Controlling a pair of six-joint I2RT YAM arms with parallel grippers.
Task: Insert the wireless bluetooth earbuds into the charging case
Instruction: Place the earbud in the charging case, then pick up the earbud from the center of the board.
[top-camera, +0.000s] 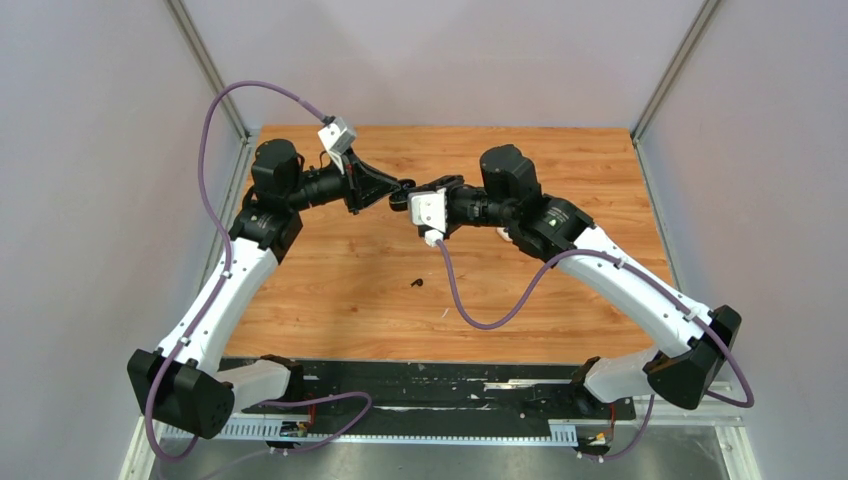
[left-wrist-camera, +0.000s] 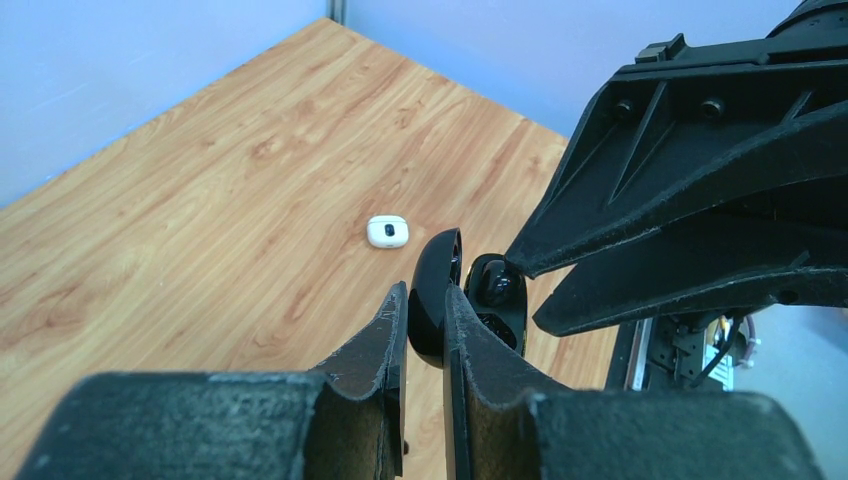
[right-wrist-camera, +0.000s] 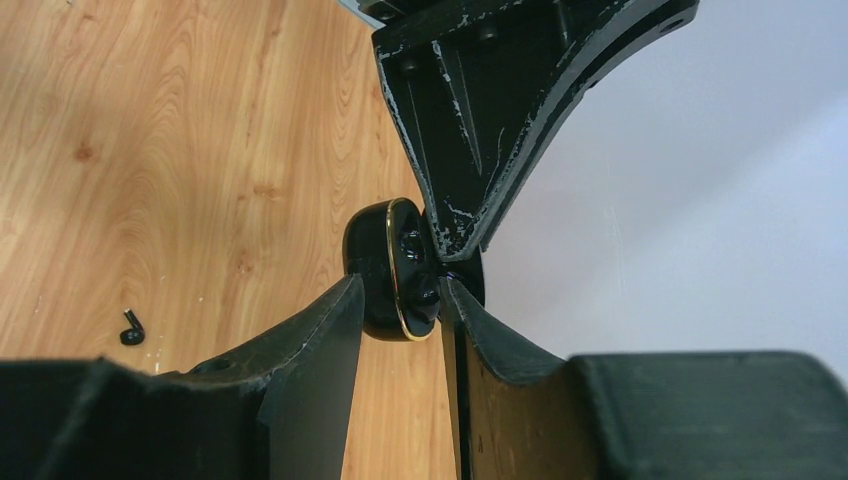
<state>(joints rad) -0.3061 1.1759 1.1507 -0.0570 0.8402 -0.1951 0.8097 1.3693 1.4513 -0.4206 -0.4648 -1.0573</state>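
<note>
While a tiny black stemmed earbud (right-wrist-camera: 131, 328) waits on the wood-grain table (top-camera: 350, 300), the left gripper (left-wrist-camera: 426, 310) clamps the open glossy black charging case (right-wrist-camera: 372, 262) aloft, presenting it to the right gripper (right-wrist-camera: 400, 292), whose half-closed jaws are just beside it, not around it.

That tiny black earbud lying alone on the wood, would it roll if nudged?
Probably not far: the black earbud shows a bent stem, so it would likely pivot or skid. Tiny, so probably very light and easily flicked away.

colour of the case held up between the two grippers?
Glossy black charging case with a thin gold rim; clearest in the right wrist view.
</note>
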